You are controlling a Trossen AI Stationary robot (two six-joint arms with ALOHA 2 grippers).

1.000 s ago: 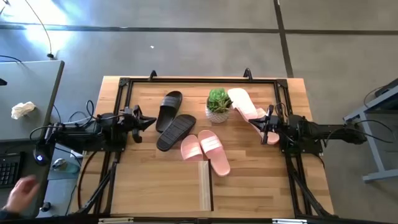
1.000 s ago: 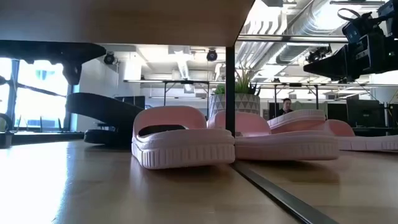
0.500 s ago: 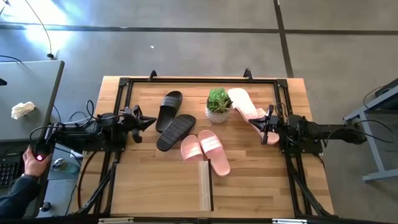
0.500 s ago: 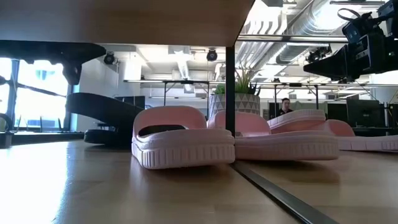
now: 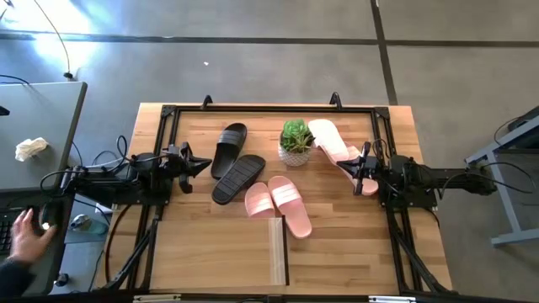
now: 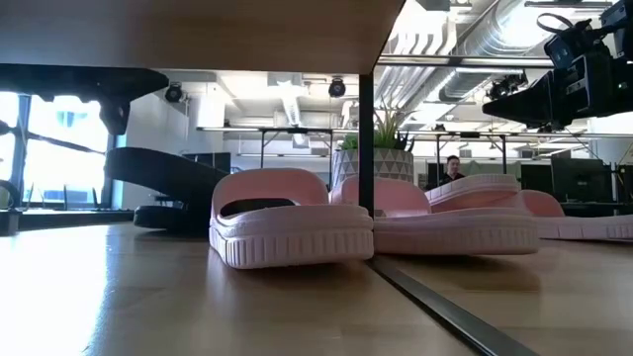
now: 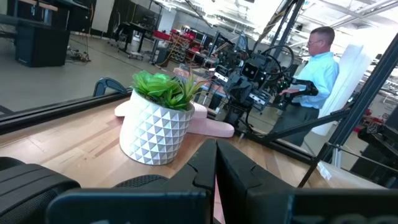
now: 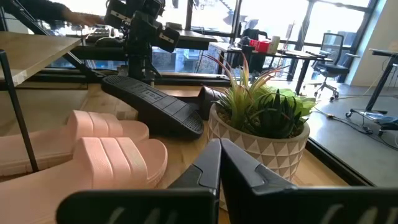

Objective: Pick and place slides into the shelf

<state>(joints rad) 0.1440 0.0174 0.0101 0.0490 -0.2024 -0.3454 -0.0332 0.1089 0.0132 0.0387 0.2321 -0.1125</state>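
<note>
Two black slides lie left of the table's centre, the far one sole down, the nearer one sole up. A pink pair lies just beyond the shelf, which stands at the near edge. Two more pink slides lie at the far right, one below my right gripper. My left gripper hangs shut and level at the table's left side, pointing at the black slides. My right gripper hangs shut and level at the right side. Neither touches anything.
A potted green plant stands between the black slides and the far pink ones. A black frame rims the tabletop. A person's hand is at the desk left of the table; another person stands in the room beyond.
Both arms and all the slides have kept still. The person's hand at the desk left of the table has moved about near the left arm's base.
</note>
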